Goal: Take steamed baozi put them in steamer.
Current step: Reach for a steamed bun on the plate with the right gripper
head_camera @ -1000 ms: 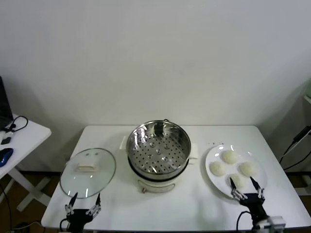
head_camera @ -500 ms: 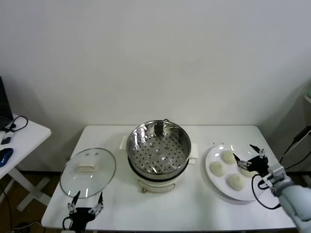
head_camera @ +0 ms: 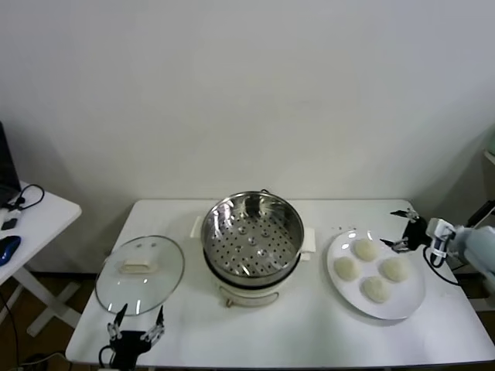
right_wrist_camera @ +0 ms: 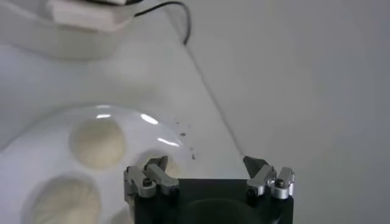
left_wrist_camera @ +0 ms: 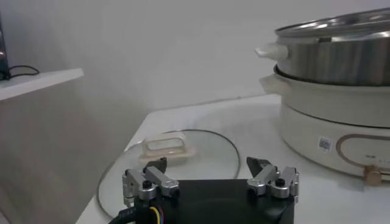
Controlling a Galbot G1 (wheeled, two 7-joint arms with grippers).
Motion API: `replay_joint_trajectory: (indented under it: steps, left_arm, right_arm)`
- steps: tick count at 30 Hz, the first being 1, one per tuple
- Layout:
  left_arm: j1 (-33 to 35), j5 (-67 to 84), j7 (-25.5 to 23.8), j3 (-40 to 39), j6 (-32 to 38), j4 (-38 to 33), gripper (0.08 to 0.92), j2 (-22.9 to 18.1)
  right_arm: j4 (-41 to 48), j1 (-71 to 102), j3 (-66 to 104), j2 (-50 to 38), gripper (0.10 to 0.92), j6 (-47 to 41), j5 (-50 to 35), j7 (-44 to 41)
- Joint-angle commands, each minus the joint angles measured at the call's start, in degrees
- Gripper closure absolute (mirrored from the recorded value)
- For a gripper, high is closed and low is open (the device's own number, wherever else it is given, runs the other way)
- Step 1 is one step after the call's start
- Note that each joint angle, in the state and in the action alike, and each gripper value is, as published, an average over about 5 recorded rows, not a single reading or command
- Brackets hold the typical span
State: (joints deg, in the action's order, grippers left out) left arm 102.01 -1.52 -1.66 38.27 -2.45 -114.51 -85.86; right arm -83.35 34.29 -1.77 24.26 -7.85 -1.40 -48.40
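Table [head_camera: 309, 340] in white carries everything, with a second white side table [head_camera: 46, 210] off to the robot's left. Centre of the main table holds the steamer [head_camera: 253, 238], a shiny steel pot on a white electric base, its perforated tray bare and its top uncovered. Left of it lies the round glass lid [head_camera: 140, 272], flat on the table, its pale handle up. Right of the steamer sits a flat white plate [head_camera: 402, 303] carrying 4 steamed baozi [head_camera: 364, 250], cream and smooth, clustered close together but none inside the pot.

Right gripper [head_camera: 404, 229] hangs just past the plate's far right rim, above the table and clear of the buns; its 2 fingers are spread wide and hold nothing. From its wrist camera 2 buns show clearly on the plate to the left of the spread fingers [right_wrist_camera: 157, 163].

Left gripper [head_camera: 135, 323] is parked low at the table's near edge, just in front of the glass lid, likewise spread wide and empty. Its wrist camera looks across the lid toward the steamer's base [left_wrist_camera: 332, 134].
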Motion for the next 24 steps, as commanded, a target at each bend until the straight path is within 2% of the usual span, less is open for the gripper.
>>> replay_joint_trajectory:
  steps: [1,6,11,19,24]
  left_arm:
    - [0.27,-0.47,0.01,-0.05,0.16,0.0,0.177,-0.22]
    - [0.32,-0.62,0.03,0.16,0.29,0.15,0.177,-0.52]
    - [0.26,-0.56,0.02,0.34,0.31,-0.14,0.177,-0.79]
    - [0.29,-0.68,-0.11,0.55,0.14,-0.63,0.177,-0.81]
    - [0.41,-0.71,-0.08,1.31,0.28,-0.43,0.177,-0.97]
  right_arm:
    - [12.28,-34.54,-34.55,-0.03,0.203,9.11,6.39,-20.52]
    - [20.72,-45.17,-46.67,6.27,0.203,9.43,2.82,-23.5]
    - [28.8,-47.32,-49.93,12.97,0.203,9.7,0.47,-25.47]
    - [40.94,-46.9,-50.08,24.07,0.203,13.21,7.32,-27.16]
    - [43.23,-44.8,-48.8,27.15,0.203,13.73,9.94,-26.89]
